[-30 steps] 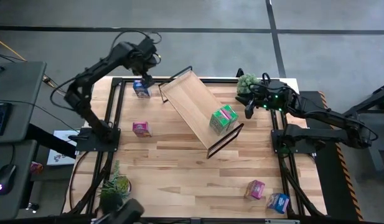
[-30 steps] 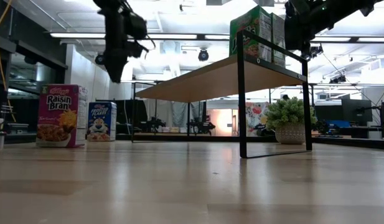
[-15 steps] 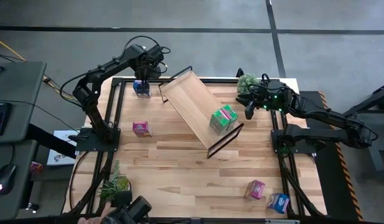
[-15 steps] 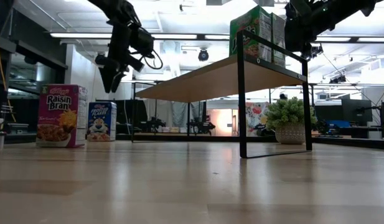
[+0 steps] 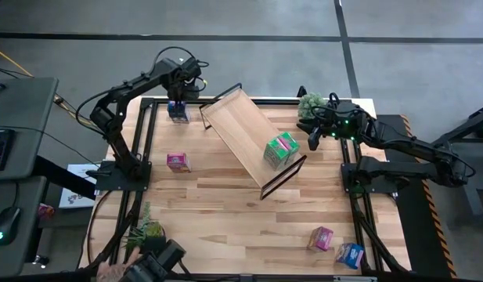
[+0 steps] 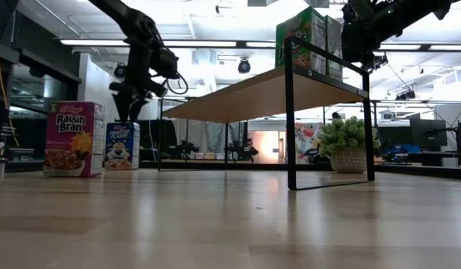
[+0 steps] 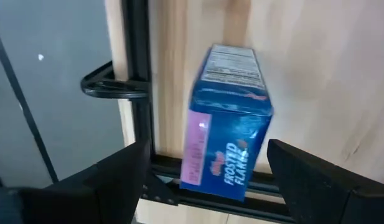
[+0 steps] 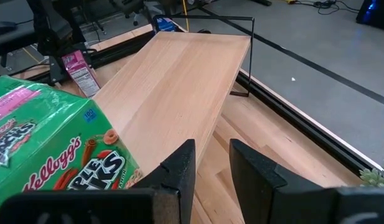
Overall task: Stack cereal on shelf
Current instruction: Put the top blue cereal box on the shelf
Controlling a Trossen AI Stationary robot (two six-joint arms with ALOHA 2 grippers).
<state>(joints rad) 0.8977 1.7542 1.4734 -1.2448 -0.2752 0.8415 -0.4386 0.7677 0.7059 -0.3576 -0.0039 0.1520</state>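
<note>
A blue cereal carton (image 7: 226, 134) stands upright on the table's far left corner, with my left gripper (image 7: 207, 186) open above it, pointing down, one finger on each side of its top and apart from it. In the low view this gripper (image 6: 129, 112) hangs just above the blue carton (image 6: 122, 146). The shelf (image 5: 249, 137) stands slantwise mid-table on its black frame ends. Green cartons (image 5: 280, 150) stand on its right end. A pink carton (image 5: 178, 161) stands on the table left of the shelf. My right gripper (image 8: 211, 165) waits above the shelf's right end, narrowly open and empty.
A pink carton (image 5: 322, 238) and a blue one (image 5: 350, 254) lie at the near right corner. Potted plants stand at the far right (image 5: 310, 104) and near left (image 5: 143, 233). A black frame rail (image 7: 139, 93) runs beside the blue carton. A person's hand with a dark device (image 5: 151, 265) shows at the near edge.
My left gripper has come down toward the blue carton at the far left corner, rolling about its own pointing line as it sank, and has stayed open. The cartons and the shelf have kept their places.
</note>
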